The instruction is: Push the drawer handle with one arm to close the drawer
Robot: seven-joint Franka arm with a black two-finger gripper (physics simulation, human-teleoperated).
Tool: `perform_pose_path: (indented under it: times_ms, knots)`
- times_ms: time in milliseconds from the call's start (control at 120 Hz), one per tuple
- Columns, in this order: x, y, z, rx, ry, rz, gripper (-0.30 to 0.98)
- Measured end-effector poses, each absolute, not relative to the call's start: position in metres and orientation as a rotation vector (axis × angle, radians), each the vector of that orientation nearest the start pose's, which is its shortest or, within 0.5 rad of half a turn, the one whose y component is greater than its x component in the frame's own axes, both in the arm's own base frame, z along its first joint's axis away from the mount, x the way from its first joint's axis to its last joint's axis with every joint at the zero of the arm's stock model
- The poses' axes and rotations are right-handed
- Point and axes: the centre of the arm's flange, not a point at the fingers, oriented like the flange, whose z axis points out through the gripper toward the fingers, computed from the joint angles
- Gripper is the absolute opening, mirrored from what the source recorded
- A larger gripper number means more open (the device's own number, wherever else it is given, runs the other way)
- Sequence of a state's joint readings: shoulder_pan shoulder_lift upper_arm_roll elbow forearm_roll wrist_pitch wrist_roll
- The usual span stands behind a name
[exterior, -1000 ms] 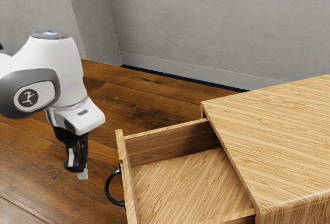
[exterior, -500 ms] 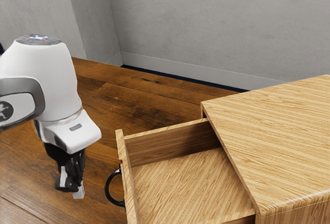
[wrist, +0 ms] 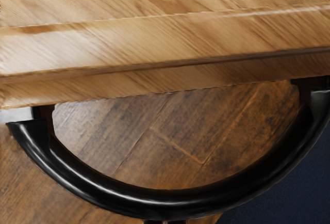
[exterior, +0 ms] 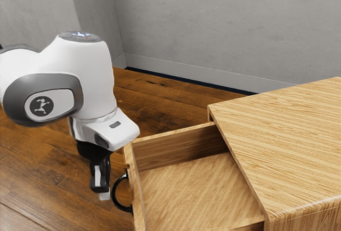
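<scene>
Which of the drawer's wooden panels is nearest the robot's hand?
The front panel, the one bearing the black curved handle. The far side panel runs back from it, away from the hand.

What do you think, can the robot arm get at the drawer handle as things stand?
Probably yes: the gripper is right beside the black handle, on its outer side, and nothing seems to stand between them.

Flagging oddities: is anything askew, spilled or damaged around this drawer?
Nothing stands out. The drawer stands open from its cabinet, as expected before closing. Its black handle looks whole, meeting the front at both ends, and I see no spill on the visible floor.
</scene>
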State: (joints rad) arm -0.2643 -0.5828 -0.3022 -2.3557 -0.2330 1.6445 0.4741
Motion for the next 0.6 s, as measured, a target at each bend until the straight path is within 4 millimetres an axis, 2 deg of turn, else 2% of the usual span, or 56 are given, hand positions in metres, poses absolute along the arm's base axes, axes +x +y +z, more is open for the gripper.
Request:
perform_pose_path:
  times_ms: [217,600]
  knots:
    - [0.305,-0.236,0.512,-2.876,1.415,0.245,-0.1]
    - [0.326,-0.269,0.514,-2.88,1.421,0.234,-0.1]
